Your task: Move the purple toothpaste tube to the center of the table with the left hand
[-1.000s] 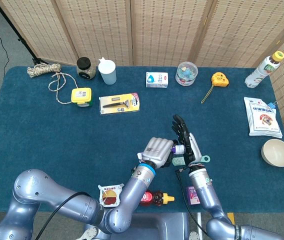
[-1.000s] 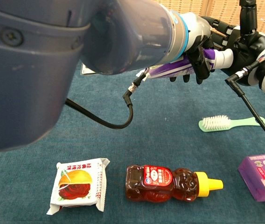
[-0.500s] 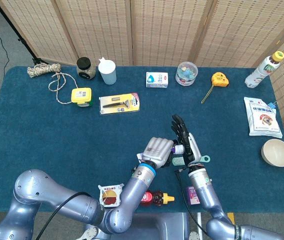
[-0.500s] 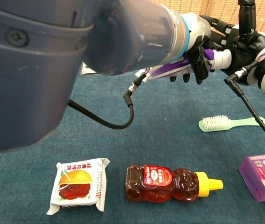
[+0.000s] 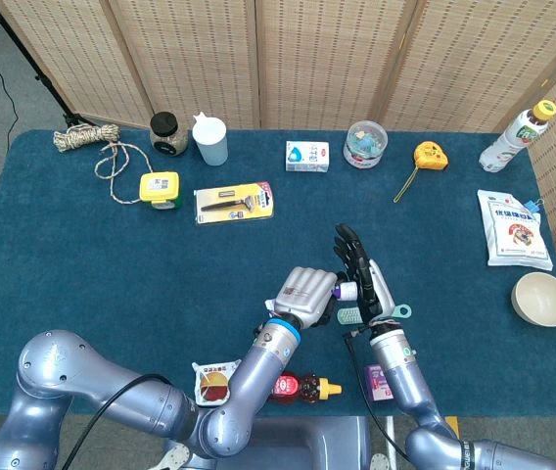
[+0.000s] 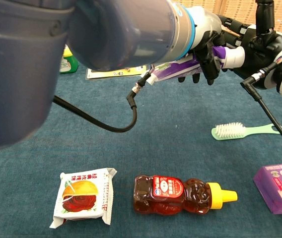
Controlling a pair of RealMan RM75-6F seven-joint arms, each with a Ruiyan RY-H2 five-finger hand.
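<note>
The purple toothpaste tube [image 6: 175, 67] is held off the table by my left hand [image 5: 303, 294], whose fingers wrap its body [image 6: 204, 45]. Its white cap [image 5: 347, 291] points right, towards my right hand [image 5: 362, 274]. In the chest view the cap end [image 6: 234, 57] sits right against the dark fingers of that right hand [image 6: 260, 45], which are spread and hold nothing. Both hands hover above the near middle of the blue table [image 5: 141, 264].
A green scrubbing brush lies under the hands. A honey bear bottle [image 6: 180, 195], a snack packet [image 6: 84, 197] and a purple box [image 6: 280, 187] lie at the near edge. A razor pack [image 5: 234, 203] lies further back, a bowl [image 5: 541, 299] at the right.
My left hand has shifted slightly up and to the left with the tube. The right hand has barely moved.
</note>
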